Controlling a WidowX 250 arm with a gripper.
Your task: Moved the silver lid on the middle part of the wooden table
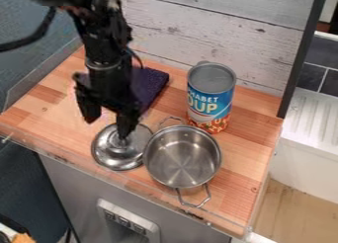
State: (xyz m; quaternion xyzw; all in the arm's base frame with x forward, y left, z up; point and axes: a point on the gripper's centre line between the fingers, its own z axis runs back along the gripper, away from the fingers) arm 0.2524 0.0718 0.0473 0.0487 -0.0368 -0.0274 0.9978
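The black gripper hangs over the left half of the wooden table, its two fingers spread apart. Below it lies the round silver lid, knob up, left of the metal pot and close against it. One fingertip overlaps the lid's knob from this angle, and whether they touch I cannot tell. The other finger stands to the upper left of the lid, over wood. Part of the lid's upper edge is hidden behind the gripper.
An open silver pot with two handles stands right of the lid. A soup can stands behind the pot. A dark purple cloth lies behind the gripper. A clear raised edge runs along the table's front.
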